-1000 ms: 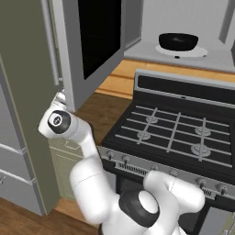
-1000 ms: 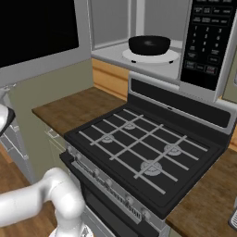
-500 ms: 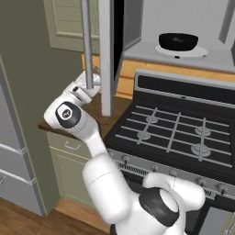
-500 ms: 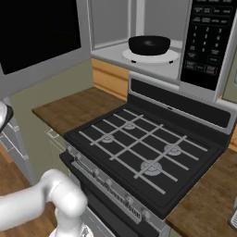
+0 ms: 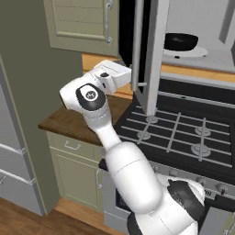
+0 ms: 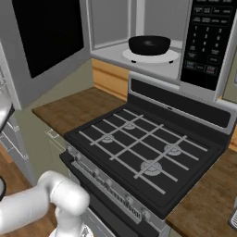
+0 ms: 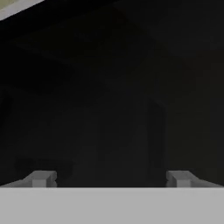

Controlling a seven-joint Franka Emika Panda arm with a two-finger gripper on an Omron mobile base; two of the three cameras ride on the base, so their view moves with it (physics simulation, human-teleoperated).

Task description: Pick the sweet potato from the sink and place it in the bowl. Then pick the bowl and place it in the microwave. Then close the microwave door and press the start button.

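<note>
A home kitchen is shown: a black gas stove (image 6: 139,152) with grid burners is set between wooden tabletop (image 6: 74,104) sections, a microwave (image 6: 152,46) is mounted above it, and pale green panelled cabinets (image 5: 78,23) and drawers are fitted around, over a wood floor (image 5: 27,220).

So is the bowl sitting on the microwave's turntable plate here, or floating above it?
Touching. In the right base view the bowl rests directly on the white turntable plate, with no gap under its base.
</note>
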